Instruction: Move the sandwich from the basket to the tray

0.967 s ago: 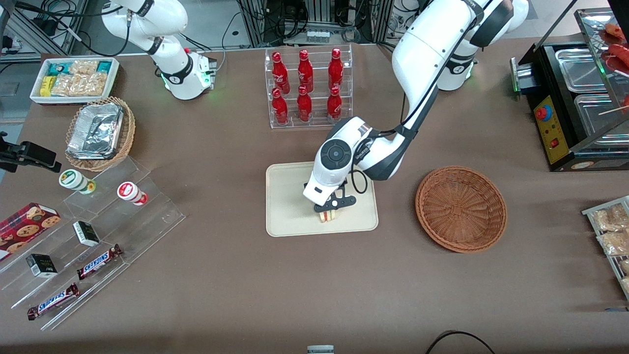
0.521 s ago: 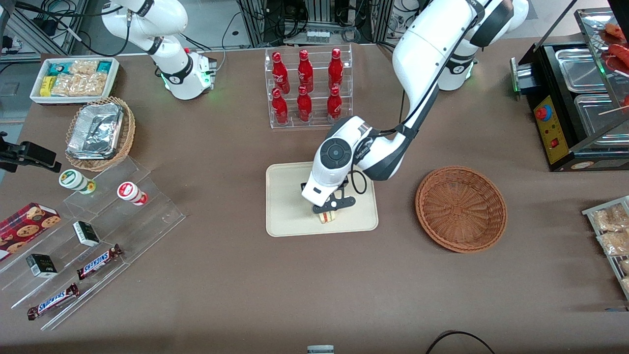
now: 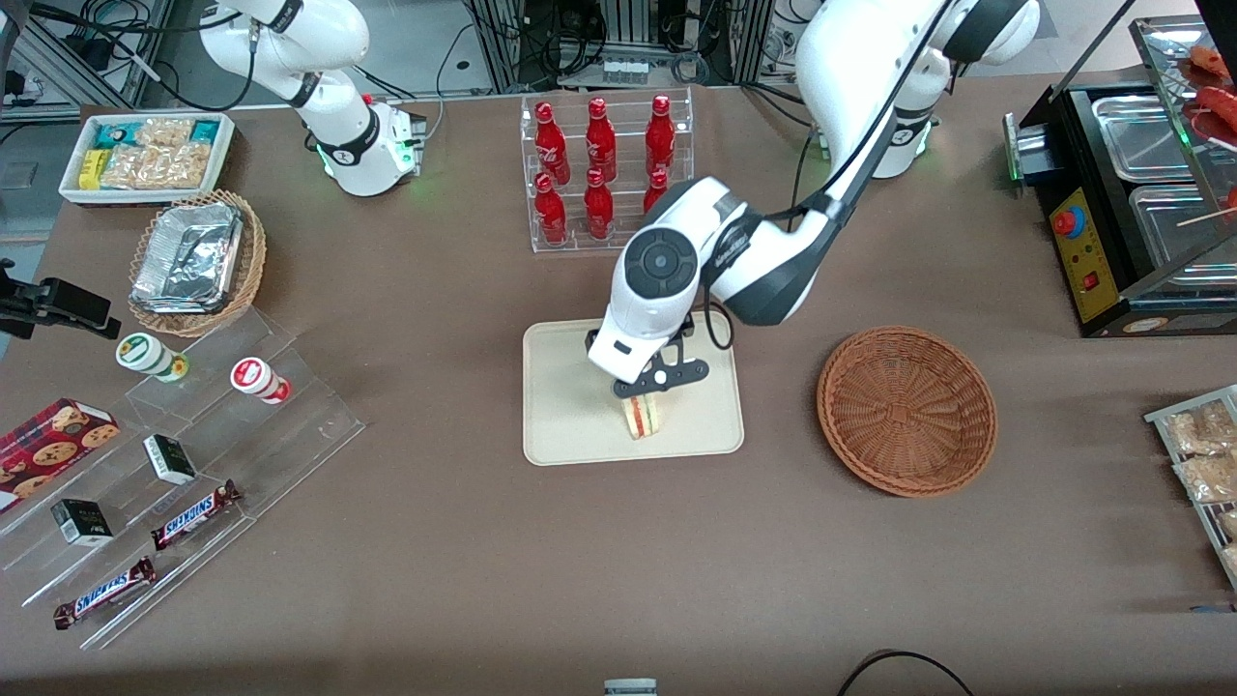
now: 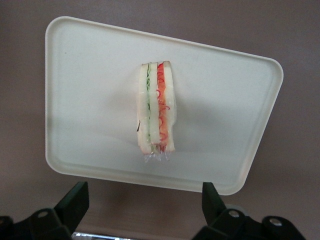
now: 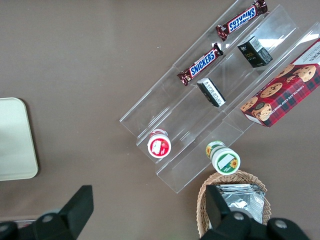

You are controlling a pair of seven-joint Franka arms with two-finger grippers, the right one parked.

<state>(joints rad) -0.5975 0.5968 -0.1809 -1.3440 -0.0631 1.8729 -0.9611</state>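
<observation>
Brown tabletop (image 3: 618,541) spreads wide around the tray (image 3: 560,387), which lies flat near the middle with bare surface along its edge nearest the front camera. On the tray stands the sandwich (image 3: 642,417), set on edge with its red and green layers showing; it sits toward the tray's camera-side rim but inside it, with cream plastic showing on every side in the wrist view (image 4: 158,107). Directly above it hangs the end effector (image 3: 646,385), fingers (image 4: 75,200) spread wide apart and gripping nothing, clear of the bread. Toward the working arm's end, the basket (image 3: 906,410) rests apart from the tray, a strip of bare tabletop between their rims. A rack of red bottles (image 3: 604,174) stands farther from the camera than the tray.
</observation>
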